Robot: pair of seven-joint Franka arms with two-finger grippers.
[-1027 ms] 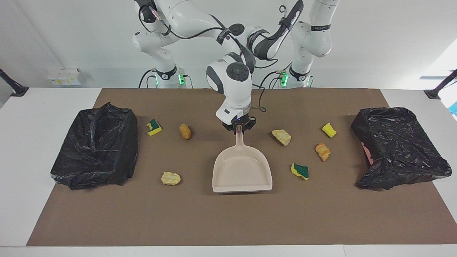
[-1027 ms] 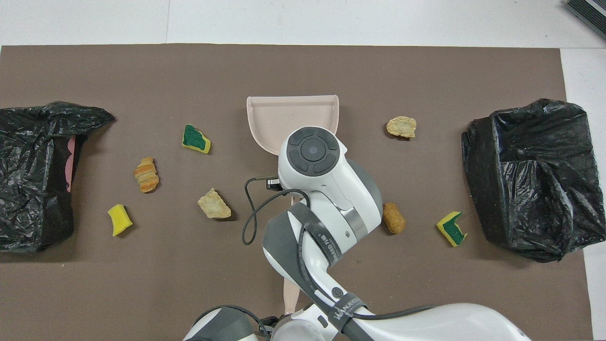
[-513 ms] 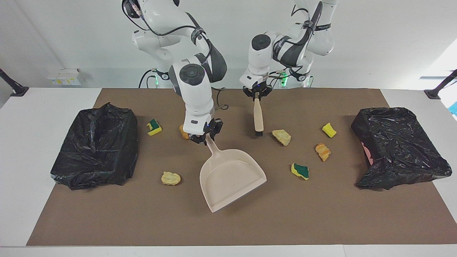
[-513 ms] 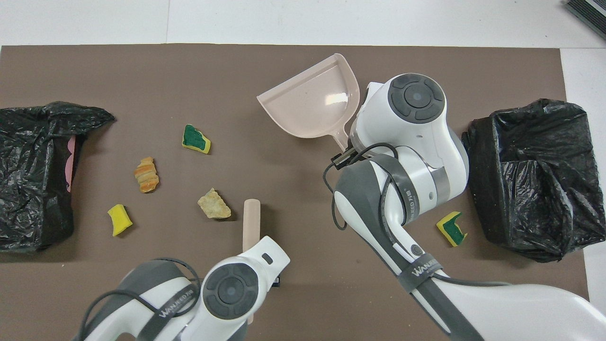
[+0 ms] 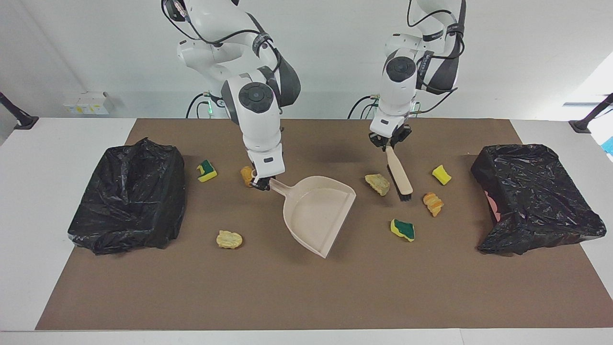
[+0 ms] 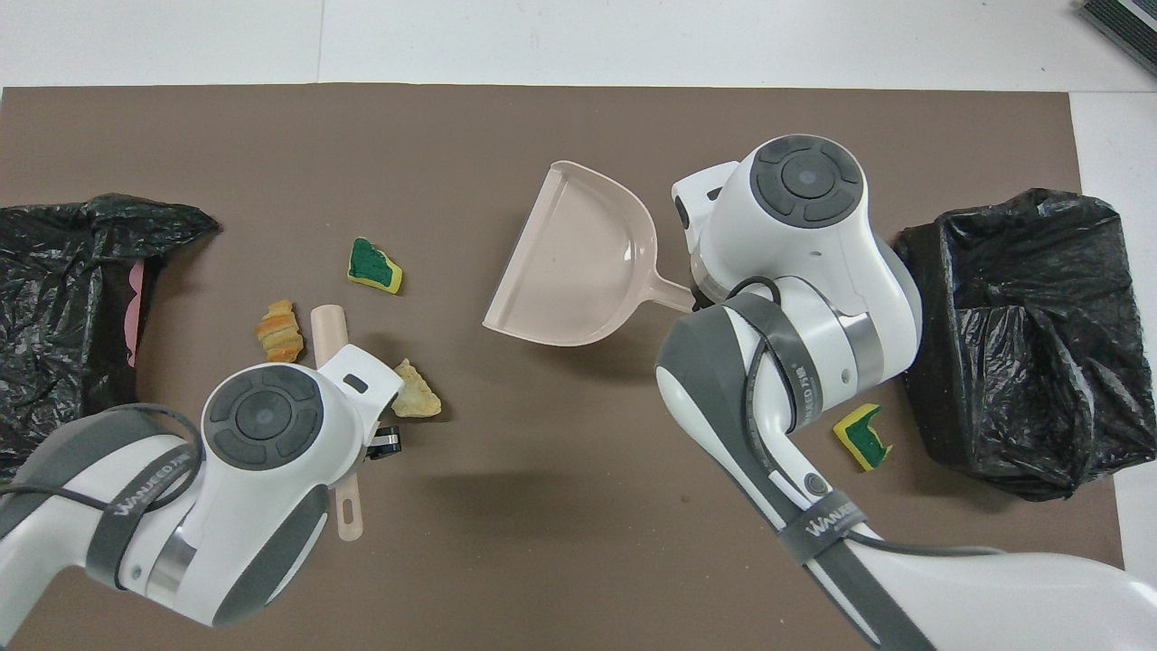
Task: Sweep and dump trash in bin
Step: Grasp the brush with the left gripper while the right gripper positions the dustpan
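My right gripper (image 5: 262, 182) is shut on the handle of the pink dustpan (image 5: 316, 213), which it holds low over the middle of the mat with its mouth toward the left arm's end; the dustpan also shows in the overhead view (image 6: 574, 271). My left gripper (image 5: 389, 143) is shut on the handle of a wooden brush (image 5: 399, 175), slanted down with its bristles between a tan lump (image 5: 378, 184) and an orange lump (image 5: 433, 203). A yellow sponge (image 5: 441, 174) and a green-faced sponge (image 5: 402, 229) lie close by. A brown lump (image 5: 246, 175) is half hidden by the right gripper.
A black-bagged bin (image 5: 127, 194) stands at the right arm's end and another black-bagged bin (image 5: 536, 196) at the left arm's end. Near the first bin lie a green-faced sponge (image 5: 207, 171) and a tan lump (image 5: 229, 239). All rest on a brown mat (image 5: 306, 297).
My right gripper has turned the dustpan so its mouth faces the left arm's end. My left gripper has carried the brush from the mat's middle toward the left arm's end, beside the tan lump.
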